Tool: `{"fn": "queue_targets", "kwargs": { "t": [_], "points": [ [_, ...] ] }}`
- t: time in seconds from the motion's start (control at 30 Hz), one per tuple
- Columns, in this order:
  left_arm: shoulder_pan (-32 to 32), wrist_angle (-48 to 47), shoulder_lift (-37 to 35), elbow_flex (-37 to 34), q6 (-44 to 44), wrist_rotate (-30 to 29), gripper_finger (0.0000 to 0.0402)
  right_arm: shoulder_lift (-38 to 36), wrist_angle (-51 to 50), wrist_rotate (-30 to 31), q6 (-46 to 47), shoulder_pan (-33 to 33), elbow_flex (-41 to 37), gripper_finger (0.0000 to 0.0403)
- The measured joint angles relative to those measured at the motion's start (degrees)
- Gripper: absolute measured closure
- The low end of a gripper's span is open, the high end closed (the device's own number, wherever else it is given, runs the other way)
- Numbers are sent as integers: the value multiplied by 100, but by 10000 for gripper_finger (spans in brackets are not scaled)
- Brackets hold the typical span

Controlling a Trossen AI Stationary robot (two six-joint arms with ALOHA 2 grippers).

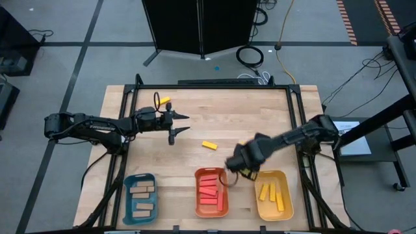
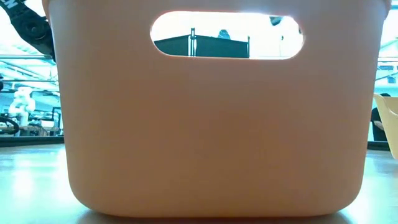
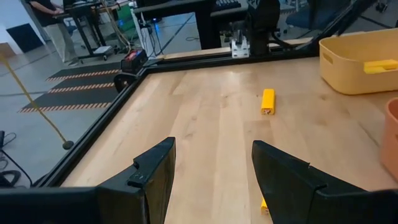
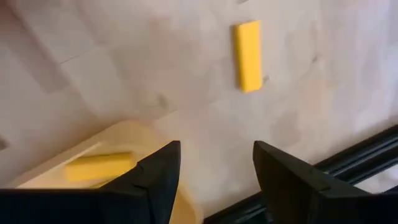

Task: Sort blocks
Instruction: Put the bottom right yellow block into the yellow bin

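Two yellow blocks lie flat on the wood in the high view, one mid-table [image 1: 208, 145] and one near the far left [image 1: 164, 100]. My left gripper [image 1: 180, 125] hovers open left of the mid-table block [image 3: 267, 101]. Another yellow end [image 3: 263, 206] peeks out beside one finger. My right gripper [image 1: 234, 170] is open and empty over the far rims of the orange tray [image 1: 211, 192] and yellow tray [image 1: 273, 195]. Its wrist view shows a yellow block [image 4: 247, 55] flat on the table and one [image 4: 99, 167] inside the yellow tray. Tan blocks lie in the blue tray [image 1: 140, 198], red ones in the orange tray.
The three trays stand in a row along the near edge. The orange tray's wall [image 2: 211, 124] fills the low view, with the yellow tray's rim [image 2: 388, 118] at its right. A black rail [image 1: 214, 82] frames the table. Open wood lies between the two arms.
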Motion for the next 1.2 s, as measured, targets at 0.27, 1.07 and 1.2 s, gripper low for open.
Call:
{"fn": "queue_targets", "kwargs": {
  "t": [0.27,1.07,1.2],
  "points": [
    [3,-37,0,0,-2,0,191,-440,550,-59,-1512,-1489,-990,209],
    [3,-103,2,0,-2,-2,191,-568,4040,-1274,-3486,-2694,-3305,209],
    [3,-109,0,0,-1,-2,191,-568,4174,-1259,-3579,-2694,-3378,209]
  ]
}}
